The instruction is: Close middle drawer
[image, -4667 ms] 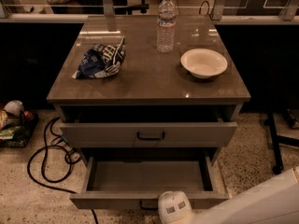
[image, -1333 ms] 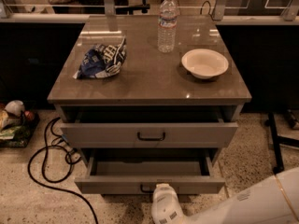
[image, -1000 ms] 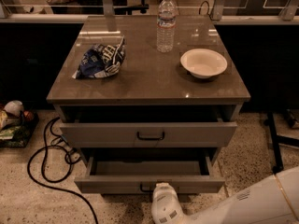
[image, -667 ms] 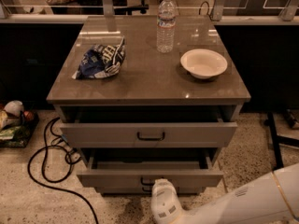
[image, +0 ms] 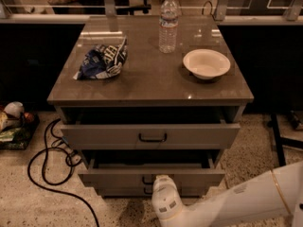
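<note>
The middle drawer (image: 113, 177) stood slightly out of the cabinet, with a narrow dark gap showing above its front. The hand (image: 160, 183) was at the centre of that front, by the handle, at the end of a white arm (image: 236, 202) coming in from the lower right. Whether the hand was open or closed could not be told. The top drawer (image: 199, 135) also stood out. On the worktop (image: 156, 86) were a bottle (image: 168, 22), a bowl (image: 206, 64) and a bag (image: 102, 60).

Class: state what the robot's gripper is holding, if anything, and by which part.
It cannot be told. The gripper is up against the front of the middle drawer; any hold there is hidden.
</note>
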Controlling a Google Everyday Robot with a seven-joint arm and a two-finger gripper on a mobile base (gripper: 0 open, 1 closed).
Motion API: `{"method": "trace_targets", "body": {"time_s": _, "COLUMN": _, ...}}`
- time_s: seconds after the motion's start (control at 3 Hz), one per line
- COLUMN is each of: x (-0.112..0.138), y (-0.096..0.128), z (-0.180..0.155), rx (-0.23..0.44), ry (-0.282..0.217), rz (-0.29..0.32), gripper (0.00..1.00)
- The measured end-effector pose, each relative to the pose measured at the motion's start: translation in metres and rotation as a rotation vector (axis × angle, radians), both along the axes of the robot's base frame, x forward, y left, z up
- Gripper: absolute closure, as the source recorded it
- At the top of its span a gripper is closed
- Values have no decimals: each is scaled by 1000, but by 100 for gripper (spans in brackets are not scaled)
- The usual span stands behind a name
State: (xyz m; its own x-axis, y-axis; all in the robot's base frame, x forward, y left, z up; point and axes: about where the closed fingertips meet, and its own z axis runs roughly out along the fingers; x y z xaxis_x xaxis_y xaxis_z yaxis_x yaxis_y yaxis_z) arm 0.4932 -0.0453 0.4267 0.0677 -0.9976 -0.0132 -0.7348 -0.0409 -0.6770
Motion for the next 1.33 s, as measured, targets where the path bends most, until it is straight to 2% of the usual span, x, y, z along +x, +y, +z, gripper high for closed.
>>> {"method": "trace_targets", "body": {"time_s": 0.33, "x": -2, "y": 0, "z": 4, "rx": 0, "ry": 0, "rz": 0, "gripper": 100}}
{"method": "trace_targets", "body": {"time_s": 1.33, "x": 17, "y": 1, "z": 2, "rx": 1, "ry": -9, "rz": 3, "gripper": 100}}
